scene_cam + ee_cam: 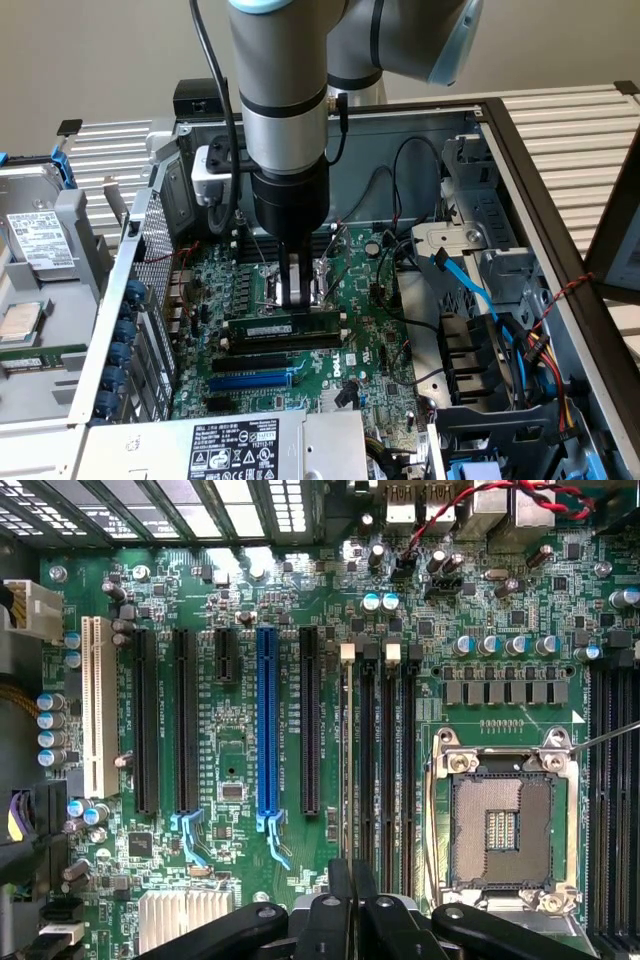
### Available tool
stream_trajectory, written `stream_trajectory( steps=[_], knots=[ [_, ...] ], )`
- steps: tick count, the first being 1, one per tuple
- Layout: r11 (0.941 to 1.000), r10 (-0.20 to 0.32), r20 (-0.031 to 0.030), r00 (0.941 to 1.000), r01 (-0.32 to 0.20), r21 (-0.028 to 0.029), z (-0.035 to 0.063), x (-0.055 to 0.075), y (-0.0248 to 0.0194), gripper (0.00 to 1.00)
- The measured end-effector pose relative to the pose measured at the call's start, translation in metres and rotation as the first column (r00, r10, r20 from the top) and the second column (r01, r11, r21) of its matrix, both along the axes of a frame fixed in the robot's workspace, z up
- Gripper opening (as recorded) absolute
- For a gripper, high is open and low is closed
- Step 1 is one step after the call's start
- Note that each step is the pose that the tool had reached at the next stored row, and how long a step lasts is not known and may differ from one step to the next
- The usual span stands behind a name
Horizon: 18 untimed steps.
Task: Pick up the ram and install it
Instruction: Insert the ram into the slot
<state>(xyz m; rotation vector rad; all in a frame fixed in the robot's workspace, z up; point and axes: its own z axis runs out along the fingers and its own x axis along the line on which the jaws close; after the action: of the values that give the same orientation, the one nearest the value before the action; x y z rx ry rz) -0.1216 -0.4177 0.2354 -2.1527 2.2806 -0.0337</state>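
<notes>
Ram (285,325) stands upright on its long edge directly under the jaws, white label strip facing the exterior camera. It is lined up along the first memory slot of the motherboard (372,345). In the wrist view the ram (346,760) shows edge-on as a thin line running straight out from between the fingertips. I cannot tell whether it is fully seated.

Gripper (298,297) points straight down into the open PC case (520,150), jaws narrow and closed just above the ram's top edge near its middle. In the wrist view the gripper (350,868) has both fingers close together.

Empty black memory slots (388,750) lie just beside the jaws, with the CPU socket (500,825) beyond them. The blue slot (266,720) sits on the other side of the jaws, between black slots, and in the exterior view the blue slot (250,380) is nearer the camera than the jaws. A light blue cable (470,285) hangs well away from the jaws.
</notes>
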Motion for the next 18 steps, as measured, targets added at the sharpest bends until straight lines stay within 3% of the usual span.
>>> stream_trajectory(
  steps=[6, 11, 18],
  knots=[
    [1.0, 0.0, -0.0048, 1.0, 0.0, 0.0014, -0.0001, 0.0, 0.0, 0.12],
    [0.9999, 0.0, -0.0046, 1.0, 0.0, 0.012, -0.001, 0.0, 0.0001, 0.12],
    [0.9999, 0.0, -0.0064, 1.0, 0.0, 0.0119, -0.0014, -0.0001, -0.0003, 0.12]
  ],
)
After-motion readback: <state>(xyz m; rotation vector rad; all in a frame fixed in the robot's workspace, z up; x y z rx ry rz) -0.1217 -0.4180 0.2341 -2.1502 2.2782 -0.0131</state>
